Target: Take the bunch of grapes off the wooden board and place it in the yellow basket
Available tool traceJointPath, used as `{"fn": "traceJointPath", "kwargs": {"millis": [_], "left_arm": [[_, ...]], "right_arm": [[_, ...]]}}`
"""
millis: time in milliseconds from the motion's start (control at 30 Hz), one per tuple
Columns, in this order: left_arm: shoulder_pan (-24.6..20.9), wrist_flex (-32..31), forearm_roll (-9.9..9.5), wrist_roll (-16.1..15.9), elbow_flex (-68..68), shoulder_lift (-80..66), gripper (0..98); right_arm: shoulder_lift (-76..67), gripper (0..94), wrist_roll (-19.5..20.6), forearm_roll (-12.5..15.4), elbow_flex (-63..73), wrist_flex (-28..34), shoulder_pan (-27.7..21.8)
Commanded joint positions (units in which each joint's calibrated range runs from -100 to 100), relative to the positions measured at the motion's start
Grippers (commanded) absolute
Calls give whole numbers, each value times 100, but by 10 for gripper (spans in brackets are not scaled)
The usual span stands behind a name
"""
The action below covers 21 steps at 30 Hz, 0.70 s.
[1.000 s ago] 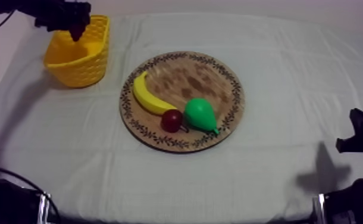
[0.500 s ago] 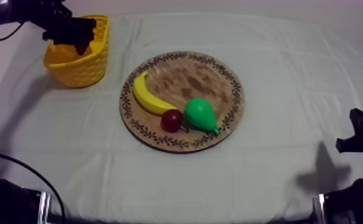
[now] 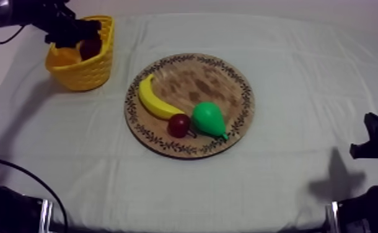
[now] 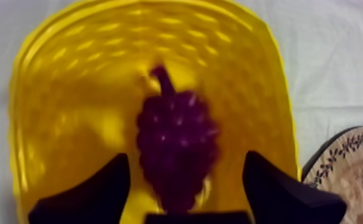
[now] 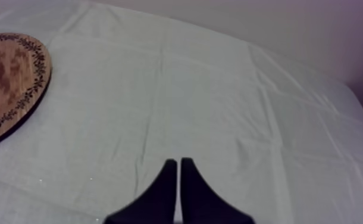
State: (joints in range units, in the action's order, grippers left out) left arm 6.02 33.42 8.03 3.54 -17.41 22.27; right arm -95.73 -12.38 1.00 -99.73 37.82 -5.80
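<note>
**The bunch of grapes is in the yellow basket**

The left gripper hangs right over it, fingers spread wide, the bunch lying between them, clear of both. The right gripper is pinched closed on nothing above bare cloth.

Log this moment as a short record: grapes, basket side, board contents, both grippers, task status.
grapes: bunch of grapes inside the yellow basket, touching neither finger
basket side: my left, beyond the board
left gripper: left gripper open above the basket, one finger at each side of the grapes
right gripper: right gripper shut on nothing, over bare cloth
board contents: wooden board holds banana, small red fruit, pear
task status: grapes off the board and in the basket
</note>
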Motion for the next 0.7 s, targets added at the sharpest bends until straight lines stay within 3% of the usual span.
{"fn": "traceJointPath", "kwargs": {"millis": [0, 667], "left_arm": [[-7, -66, 4, 0, -104, -57, 754], [-320, -773, -14, -153, -2011, -2060, 557]], "right_arm": [[-2, 2, 0, 0, -4, 0, -2], [-2, 2, 0, 0, -4, 0, -2]]}}
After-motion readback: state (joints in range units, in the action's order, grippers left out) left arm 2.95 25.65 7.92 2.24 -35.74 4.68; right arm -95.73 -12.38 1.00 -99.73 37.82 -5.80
